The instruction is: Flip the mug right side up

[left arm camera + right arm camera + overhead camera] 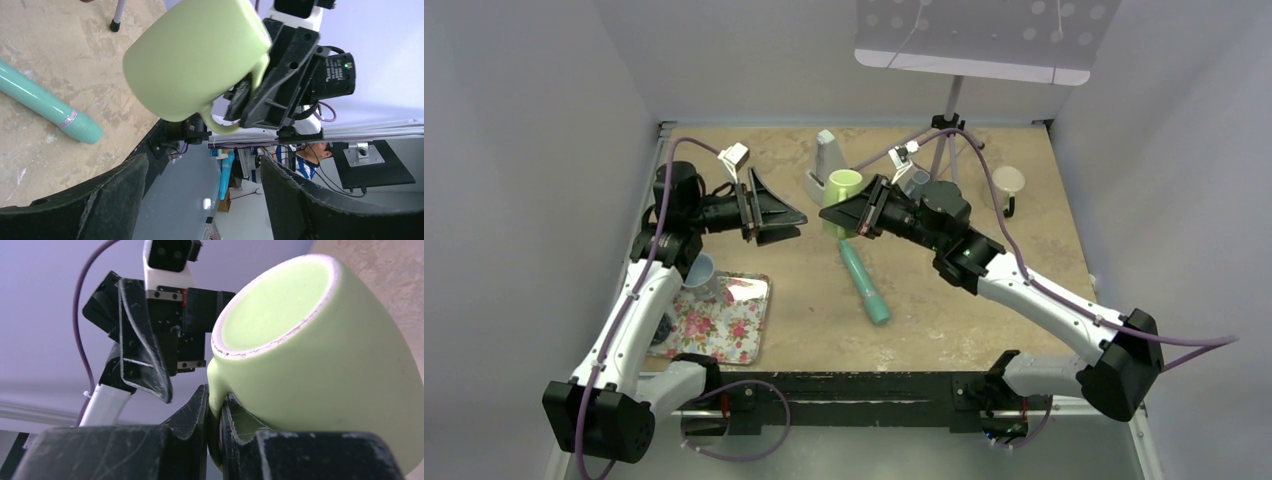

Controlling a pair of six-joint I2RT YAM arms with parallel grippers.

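The light green mug hangs in the air over the middle of the table. Its base faces up in the top view and tilts toward the left arm in the right wrist view. My right gripper is shut on the mug's handle; its pads pinch the handle from both sides. The mug also shows in the left wrist view, with the right gripper behind it. My left gripper is open and empty, a short way left of the mug and pointing at it.
A teal cylinder lies on the table below the mug. A floral tray and a blue cup sit at the left. A grey-green object, a stand's legs and a beige cup are at the back.
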